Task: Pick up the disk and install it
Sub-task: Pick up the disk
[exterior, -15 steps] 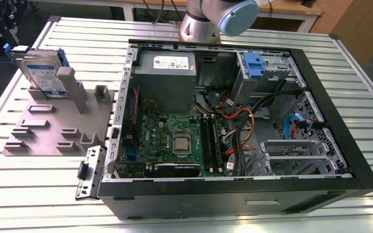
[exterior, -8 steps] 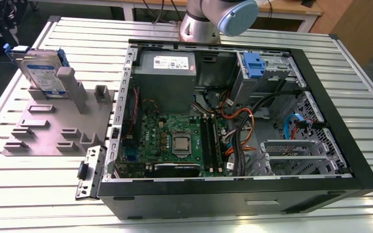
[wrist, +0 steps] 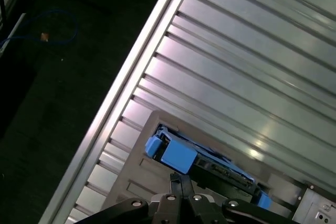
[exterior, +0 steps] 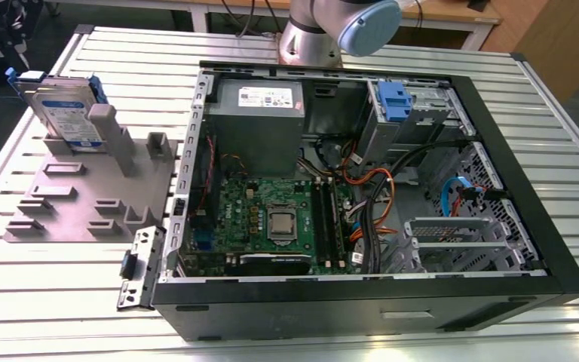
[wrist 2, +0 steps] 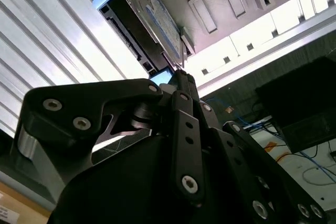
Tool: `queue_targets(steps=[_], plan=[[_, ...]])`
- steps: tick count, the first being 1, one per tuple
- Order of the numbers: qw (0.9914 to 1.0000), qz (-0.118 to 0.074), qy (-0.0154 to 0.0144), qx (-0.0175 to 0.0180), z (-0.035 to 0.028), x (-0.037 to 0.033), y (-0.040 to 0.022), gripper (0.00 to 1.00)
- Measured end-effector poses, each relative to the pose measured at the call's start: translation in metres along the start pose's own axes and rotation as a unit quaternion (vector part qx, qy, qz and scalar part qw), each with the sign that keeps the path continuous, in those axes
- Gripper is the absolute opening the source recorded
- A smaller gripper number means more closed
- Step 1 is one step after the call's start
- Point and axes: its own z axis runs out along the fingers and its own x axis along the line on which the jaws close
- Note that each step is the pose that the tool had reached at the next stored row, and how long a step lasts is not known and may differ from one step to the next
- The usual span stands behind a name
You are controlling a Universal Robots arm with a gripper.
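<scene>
1. The gripper (wrist: 181, 178) has its jaws together, clamped on nothing; in both wrist views its tip points toward the disk (wrist: 177, 156), which lies just beyond it; whether the two touch, I cannot tell.
2. In the exterior view the disk (exterior: 68, 113) stands on edge in a grey holder (exterior: 78, 204) on the slatted surface (exterior: 58, 302), beside the open computer case (exterior: 541, 256) and outside it; as I judge it, neither the pick-up nor the install is done.
3. The disk carries a white-and-blue label inside its blue frame; the print is too small to make out.
4. A grey metal box (exterior: 254, 128) inside the case bears a white sticker; its writing is likewise too small to tell.
</scene>
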Motion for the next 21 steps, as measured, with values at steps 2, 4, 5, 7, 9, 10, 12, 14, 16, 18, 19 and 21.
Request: queue_targets(steps=[2,4,5,7,9,10,12,14,16,18,19,21], plan=[[0.99997,-0.008,0.0003,-0.0001,0.0,0.0,0.0,0.11],[0.99993,-0.012,0.0005,-0.0002,0.0,0.0,0.0,0.11],[0.99993,-0.012,0.0005,-0.0002,0.0,0.0,0.0,0.11],[0.99993,-0.012,0.0005,-0.0002,0.0,0.0,0.0,0.11],[0.99993,-0.012,0.0005,-0.0002,0.0,0.0,0.0,0.11],[0.99993,-0.012,0.0005,-0.0002,0.0,0.0,0.0,0.11],[0.99993,-0.012,0.0005,-0.0002,0.0,0.0,0.0,0.11],[0.99992,-0.012,0.0005,-0.0002,0.0,0.0,0.0,0.11],[0.99988,-0.015,0.0006,-0.0003,0.0,0.0,0.0,0.11],[0.99977,-0.021,0.0009,-0.0004,0.0,0.0,0.0,0.11],[0.99967,-0.026,0.0011,-0.0004,0.0,0.0,0.0,0.11],[0.99928,-0.038,0.0016,-0.0007,0.0,0.0,0.0,0.11]])
